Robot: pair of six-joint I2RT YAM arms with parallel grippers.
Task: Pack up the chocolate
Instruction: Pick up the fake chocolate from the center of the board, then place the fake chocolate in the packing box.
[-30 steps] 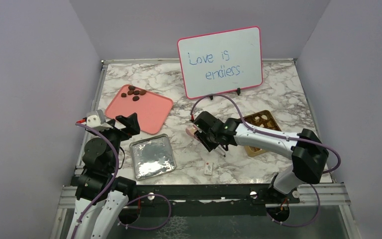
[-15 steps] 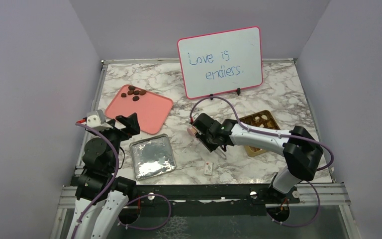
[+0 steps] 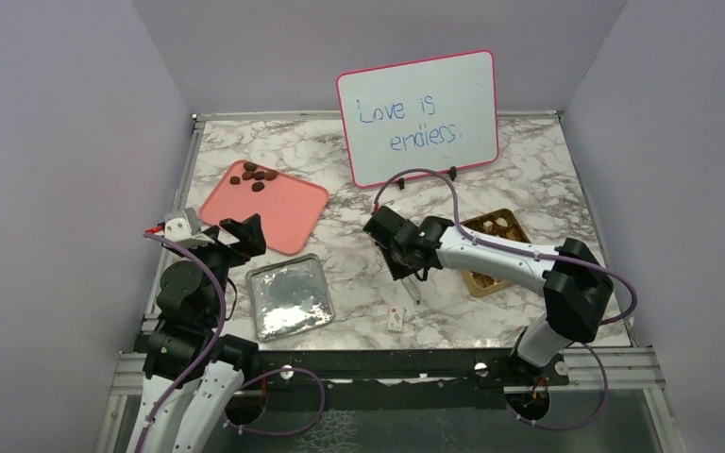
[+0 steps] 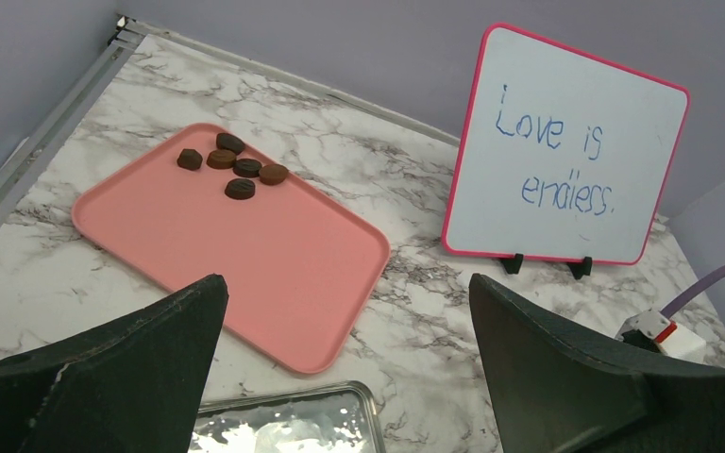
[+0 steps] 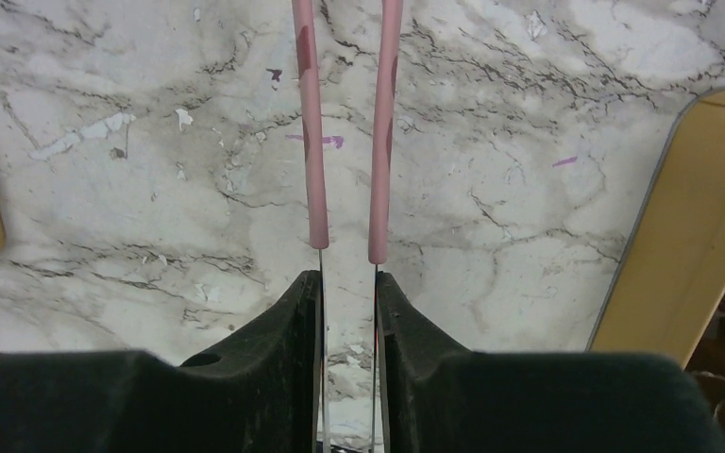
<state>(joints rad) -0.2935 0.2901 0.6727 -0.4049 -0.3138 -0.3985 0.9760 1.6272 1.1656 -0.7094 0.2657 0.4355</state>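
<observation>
Several dark brown chocolate pieces (image 3: 253,176) lie at the far corner of the pink tray (image 3: 283,212); they also show in the left wrist view (image 4: 231,170). More chocolate pieces sit in the gold box (image 3: 496,247). My right gripper (image 3: 398,257) is over the marble between tray and box, shut on pink-tipped tongs (image 5: 311,142). The tong arms stand slightly apart with nothing between them, and the tips run out of view. My left gripper (image 3: 243,236) is open and empty, raised near the tray's front edge.
A silver lid (image 3: 288,295) lies in front of the tray. A small white tag (image 3: 396,319) lies near the front edge. A whiteboard (image 3: 419,118) stands at the back. The gold box edge (image 5: 689,255) is right of the tongs.
My right gripper has shifted a little toward the back and turned downward; the tongs' pink tips no longer show in the top view. The left arm has not moved.
</observation>
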